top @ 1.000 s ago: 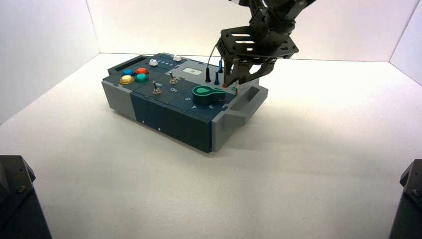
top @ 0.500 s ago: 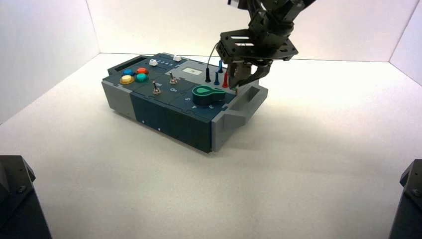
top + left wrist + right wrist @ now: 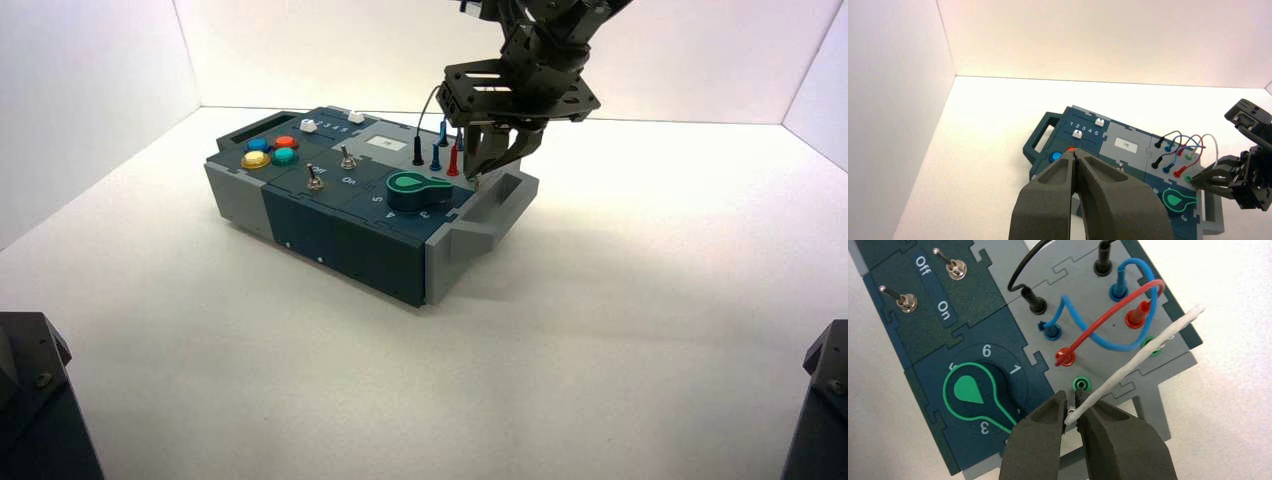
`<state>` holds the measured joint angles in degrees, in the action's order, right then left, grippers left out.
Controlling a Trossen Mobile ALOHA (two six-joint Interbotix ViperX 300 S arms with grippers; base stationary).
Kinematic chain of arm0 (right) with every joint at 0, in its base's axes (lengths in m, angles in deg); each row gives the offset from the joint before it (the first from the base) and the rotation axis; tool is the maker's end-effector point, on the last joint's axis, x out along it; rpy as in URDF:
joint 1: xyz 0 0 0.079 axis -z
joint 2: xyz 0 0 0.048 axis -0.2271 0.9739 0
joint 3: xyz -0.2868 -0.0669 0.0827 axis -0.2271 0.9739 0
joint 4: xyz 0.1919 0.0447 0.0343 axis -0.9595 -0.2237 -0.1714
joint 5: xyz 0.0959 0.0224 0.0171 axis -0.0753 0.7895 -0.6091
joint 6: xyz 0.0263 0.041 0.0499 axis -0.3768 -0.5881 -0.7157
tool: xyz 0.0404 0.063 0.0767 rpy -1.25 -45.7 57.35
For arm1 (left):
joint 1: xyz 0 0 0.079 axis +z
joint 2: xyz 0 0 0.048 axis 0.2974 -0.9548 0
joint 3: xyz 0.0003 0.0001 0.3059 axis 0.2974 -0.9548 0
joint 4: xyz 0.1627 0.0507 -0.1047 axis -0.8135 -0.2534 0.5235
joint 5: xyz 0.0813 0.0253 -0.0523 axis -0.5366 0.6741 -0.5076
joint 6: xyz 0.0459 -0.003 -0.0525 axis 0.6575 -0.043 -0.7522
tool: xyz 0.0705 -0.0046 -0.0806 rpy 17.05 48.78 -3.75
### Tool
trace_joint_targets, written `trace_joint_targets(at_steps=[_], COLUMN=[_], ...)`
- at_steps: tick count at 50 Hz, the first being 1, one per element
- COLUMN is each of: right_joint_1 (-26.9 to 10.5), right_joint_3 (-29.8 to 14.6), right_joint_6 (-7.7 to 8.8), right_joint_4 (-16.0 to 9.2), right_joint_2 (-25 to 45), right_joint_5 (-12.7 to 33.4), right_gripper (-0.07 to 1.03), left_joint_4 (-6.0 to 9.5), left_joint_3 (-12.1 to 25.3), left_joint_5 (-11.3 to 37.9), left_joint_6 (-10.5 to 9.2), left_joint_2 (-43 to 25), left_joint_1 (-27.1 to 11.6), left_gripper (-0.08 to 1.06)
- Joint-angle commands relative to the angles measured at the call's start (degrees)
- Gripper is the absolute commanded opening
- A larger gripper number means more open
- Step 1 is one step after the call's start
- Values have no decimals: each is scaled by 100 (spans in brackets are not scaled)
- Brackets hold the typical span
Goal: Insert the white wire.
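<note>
High view: the right gripper, its arm reaching in from the far side, points down at the box's right end, beside the handle. Compared with one second earlier, its spread fingers have drawn together, uncovering the red plug.

Left wrist view: the left gripper (idle) is closed, well short of the box; the white wire arches from the right gripper.

Right wrist view: the right gripper clasps the wire's near end beside the near green socket; the other end is at the far green socket.
</note>
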<state>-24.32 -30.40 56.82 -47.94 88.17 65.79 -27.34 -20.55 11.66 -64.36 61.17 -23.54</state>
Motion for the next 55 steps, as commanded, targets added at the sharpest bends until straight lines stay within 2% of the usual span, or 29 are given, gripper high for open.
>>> trace_joint_targets(at_steps=[1,15,55], right_joint_1=[35,44,44], right_joint_3=[-149,-220,-220], right_joint_6=[0,0,-18], right_joint_4=[79,272,290], right_joint_2=[-141,-229,-176], right_joint_5=[-35,-220,-334], right_gripper=[-3,-3,-3], left_joint_4=[-9,-9,-9], left_joint_3=[70,70,70], left_joint_5=[-70,-79,-79], left_joint_6=[0,0,0], left_joint_2=[-35,-35,-35], left_joint_1=[53,88,97], left_gripper=[-3,-3,-3])
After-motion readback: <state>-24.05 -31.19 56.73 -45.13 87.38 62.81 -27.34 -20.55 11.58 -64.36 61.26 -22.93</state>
